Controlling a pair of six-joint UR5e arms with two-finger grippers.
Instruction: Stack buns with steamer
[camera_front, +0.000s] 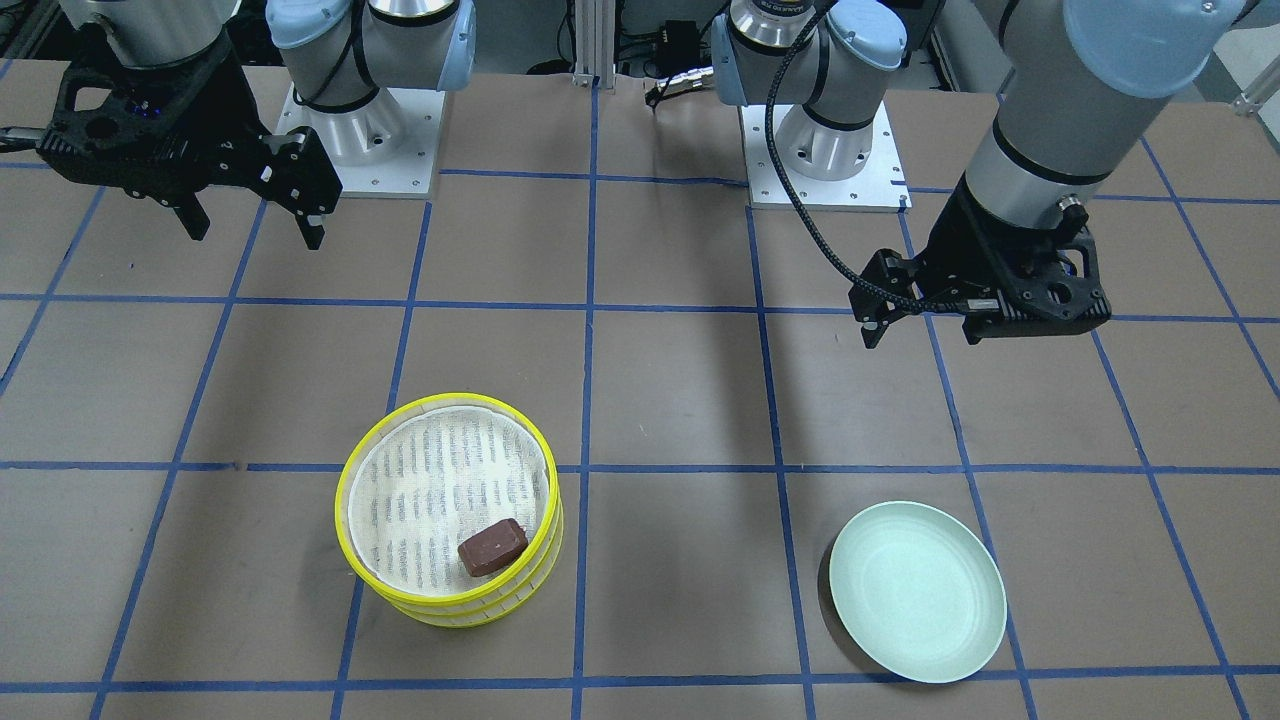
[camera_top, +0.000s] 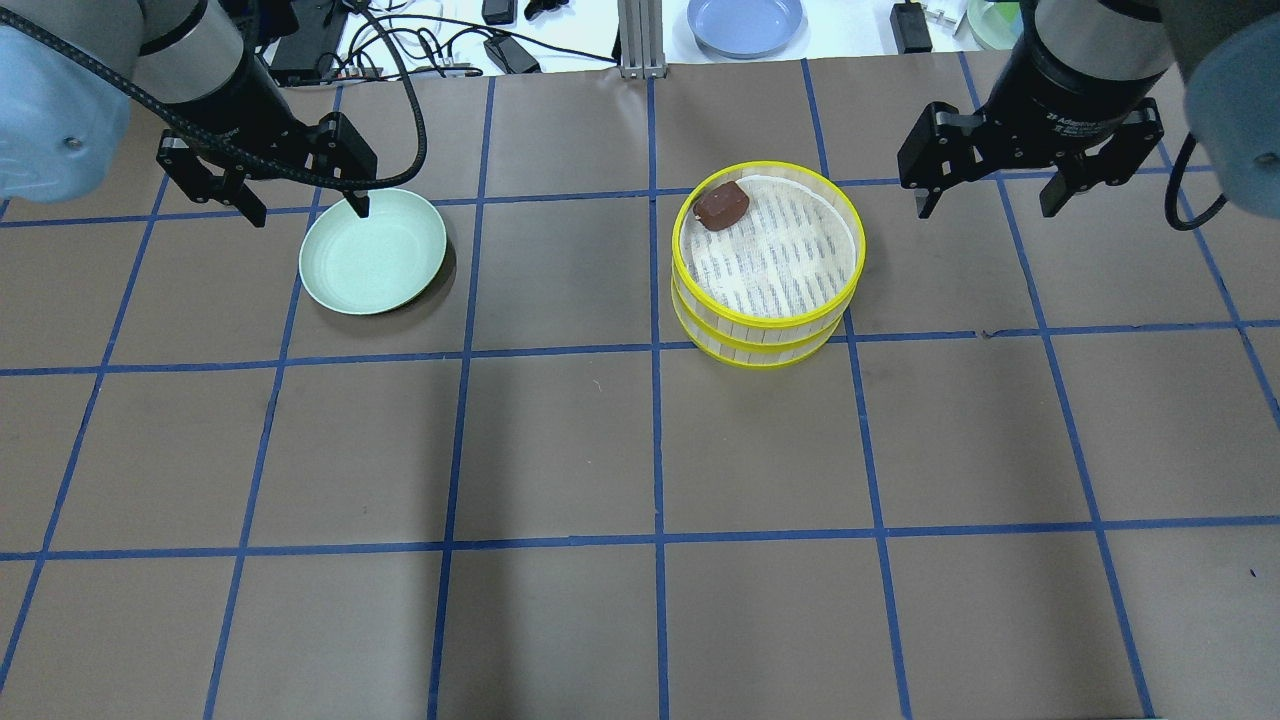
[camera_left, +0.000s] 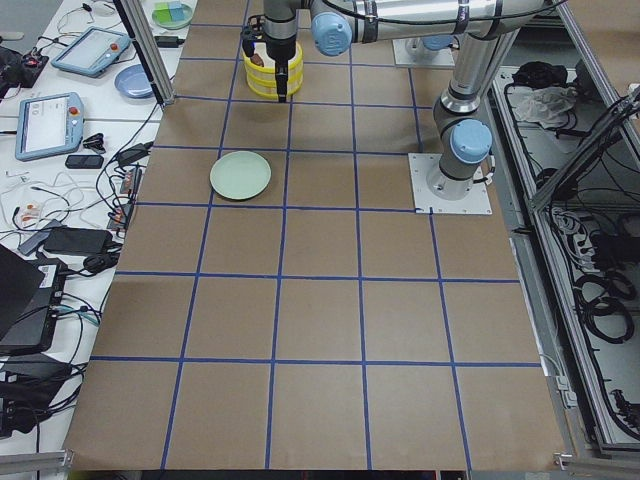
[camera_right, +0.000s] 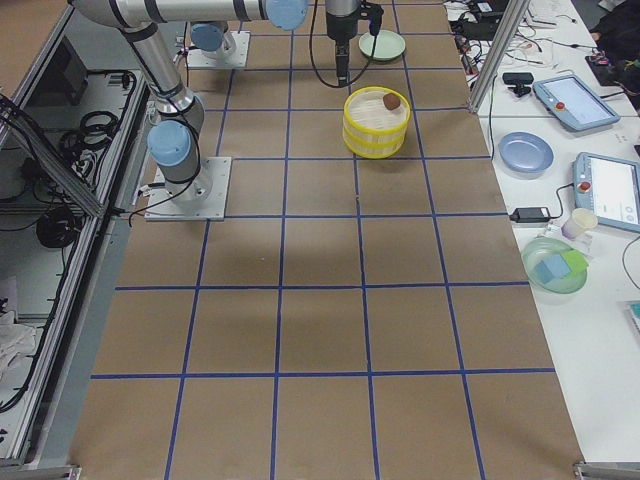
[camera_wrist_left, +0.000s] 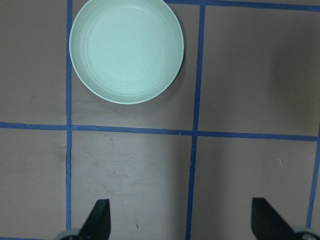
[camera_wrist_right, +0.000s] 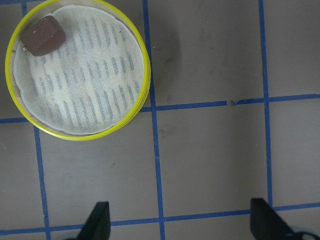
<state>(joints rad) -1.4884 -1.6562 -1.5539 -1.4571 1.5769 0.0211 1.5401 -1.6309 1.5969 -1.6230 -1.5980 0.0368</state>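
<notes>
The yellow-rimmed steamer (camera_top: 768, 260) stands as two stacked tiers with a cloth liner on top. The dark reddish-brown bun (camera_top: 721, 204) lies at the edge of the top tier, also in the front view (camera_front: 492, 547) and the right wrist view (camera_wrist_right: 42, 35). The cream-white bun is not in view. The pale green plate (camera_top: 373, 251) is empty. My left gripper (camera_top: 305, 205) is open and empty, above the table on the near side of the plate. My right gripper (camera_top: 988, 200) is open and empty, to the right of the steamer (camera_wrist_right: 77, 70). The plate (camera_wrist_left: 126, 50) shows in the left wrist view.
Both arm bases (camera_front: 365, 140) (camera_front: 825, 150) stand at the robot's side of the brown, blue-taped table. A blue plate (camera_top: 745, 22), cables and devices lie on the bench beyond the table's far edge.
</notes>
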